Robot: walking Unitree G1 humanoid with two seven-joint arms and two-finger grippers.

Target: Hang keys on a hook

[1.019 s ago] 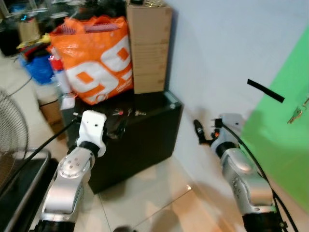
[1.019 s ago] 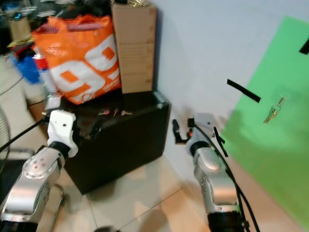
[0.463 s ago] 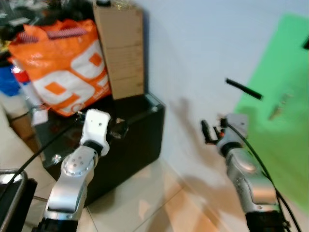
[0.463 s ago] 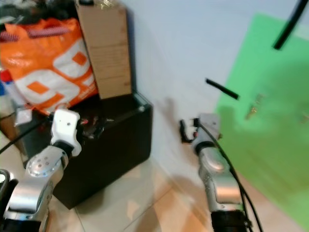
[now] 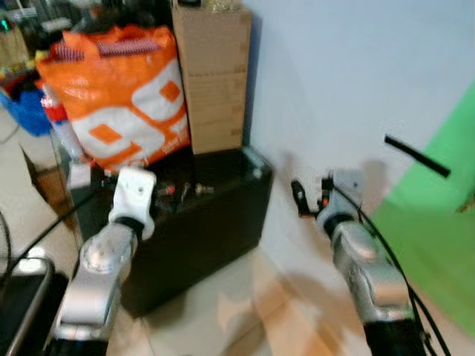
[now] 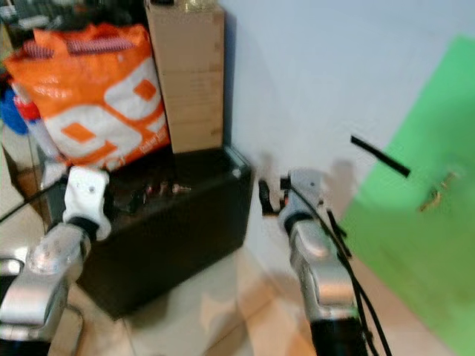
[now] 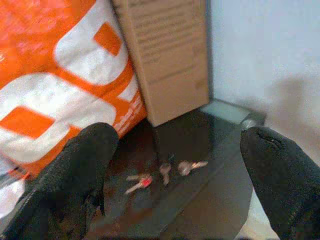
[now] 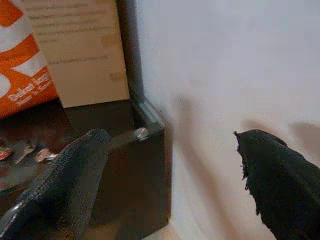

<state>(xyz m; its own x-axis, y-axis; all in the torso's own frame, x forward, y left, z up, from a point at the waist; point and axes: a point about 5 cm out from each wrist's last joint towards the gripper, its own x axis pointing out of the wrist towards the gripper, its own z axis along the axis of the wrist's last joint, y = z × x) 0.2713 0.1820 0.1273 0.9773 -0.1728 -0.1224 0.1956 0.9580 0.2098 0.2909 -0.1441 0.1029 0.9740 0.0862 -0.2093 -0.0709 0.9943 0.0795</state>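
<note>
A few loose keys (image 5: 189, 190) lie on the glossy top of a low black cabinet (image 5: 223, 222), in front of a tall cardboard box (image 5: 215, 74). My left gripper (image 7: 177, 140) hovers just short of those keys (image 7: 162, 172), fingers spread wide and holding nothing. My right gripper (image 5: 312, 198) is raised to the right of the cabinet near the pale wall, also open and holding nothing. Another bunch of keys (image 6: 434, 197) hangs on a green board (image 6: 430, 252) at the far right.
An orange and white shopping bag (image 5: 122, 93) leans against the box at the back of the cabinet. A black strip (image 5: 415, 156) is stuck on the wall beside the green board. Clutter stands at the far left. Beige floor tiles (image 5: 223, 311) lie below.
The whole picture swung to the left and then back right, so the camera moved. Both arms keep the same raised pose, with their fingers still apart.
</note>
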